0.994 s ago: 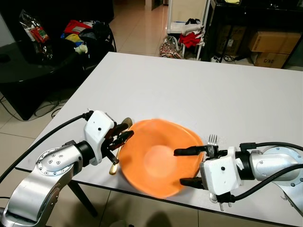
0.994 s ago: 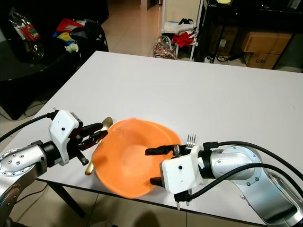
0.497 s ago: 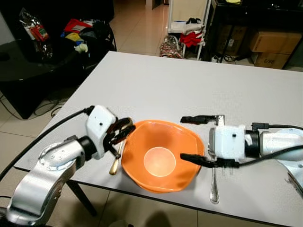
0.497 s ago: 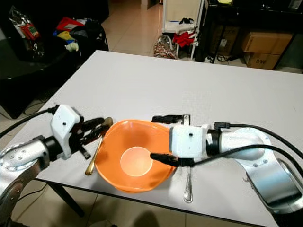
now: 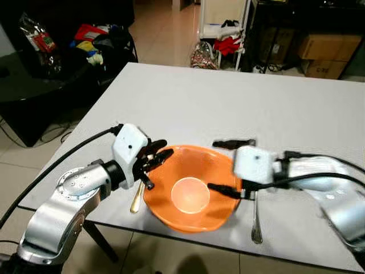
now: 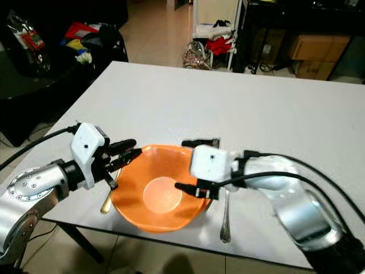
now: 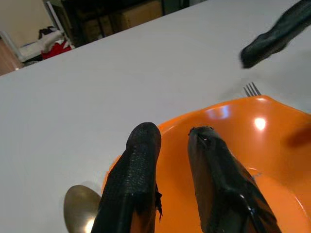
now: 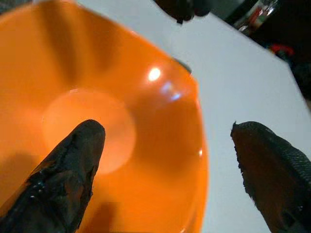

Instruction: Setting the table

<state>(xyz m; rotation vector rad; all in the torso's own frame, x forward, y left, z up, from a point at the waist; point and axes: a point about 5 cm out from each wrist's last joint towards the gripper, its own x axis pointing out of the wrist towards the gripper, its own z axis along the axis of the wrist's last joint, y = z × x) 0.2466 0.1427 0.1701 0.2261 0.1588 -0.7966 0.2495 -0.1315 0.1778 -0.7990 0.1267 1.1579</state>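
Bowl placement is looking almost finished: the glossy orange plastic bowl [image 5: 191,188] is sitting flat near the front edge of the white rectangular worktop [image 5: 239,108], whereas a second ago it was tilted and blurred in mid-move, so it has just been set down. The silver metal fork [image 5: 255,214] is lying on the worktop just beside the bowl's right rim, tines pointing away from the robot; a second ago its tines were showing right at the right hand, but I judge it was already lying there. The gold-coloured metal spoon [image 5: 137,198] is lying just beside the bowl's left rim, as it was half a second ago.

The right hand [image 5: 231,166] is hanging spread wide over the bowl's right side, one finger above the inside and one beyond the far rim, pinching nothing. The left hand [image 5: 156,158] is hovering at the bowl's left rim with its fingers slightly parted and empty; whether they are touching the rim is hard to tell.

With bowl, fork and spoon all lying together, the setting is probably close to complete, needing both arms to draw clear.

A brown cardboard box [image 5: 325,45] beyond the worktop is carrying print too small to read.
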